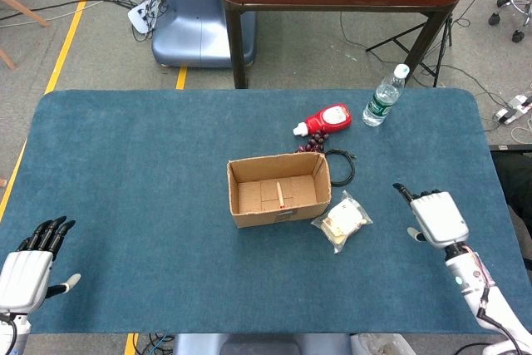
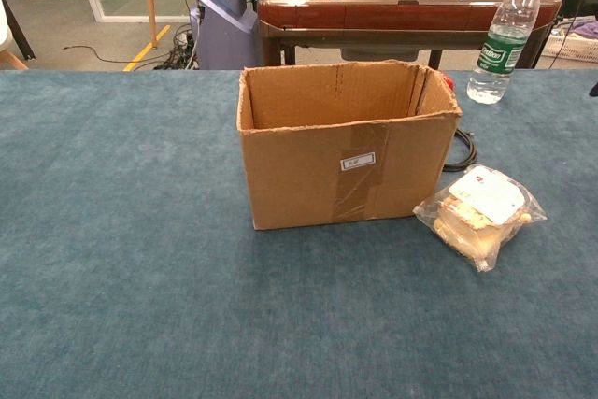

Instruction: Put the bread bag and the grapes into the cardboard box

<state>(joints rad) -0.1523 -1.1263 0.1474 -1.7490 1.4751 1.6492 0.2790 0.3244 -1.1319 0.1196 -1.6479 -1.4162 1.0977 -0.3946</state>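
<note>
Red ketchup bottle [image 1: 325, 119], water bottle [image 1: 384, 96] and black cable [image 1: 342, 164] lie behind the cardboard box [image 1: 278, 191]; both hands' fingers apart

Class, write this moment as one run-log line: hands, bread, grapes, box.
left hand: open, idle | right hand: empty, beside bread bag | grapes: behind box | box: only a thin pale stick inside

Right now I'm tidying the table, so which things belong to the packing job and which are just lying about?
Job:
bread bag, beside the box
grapes, behind the box
cardboard box, open

Lying about:
red sauce bottle, on its side
water bottle, upright
black cable
</note>
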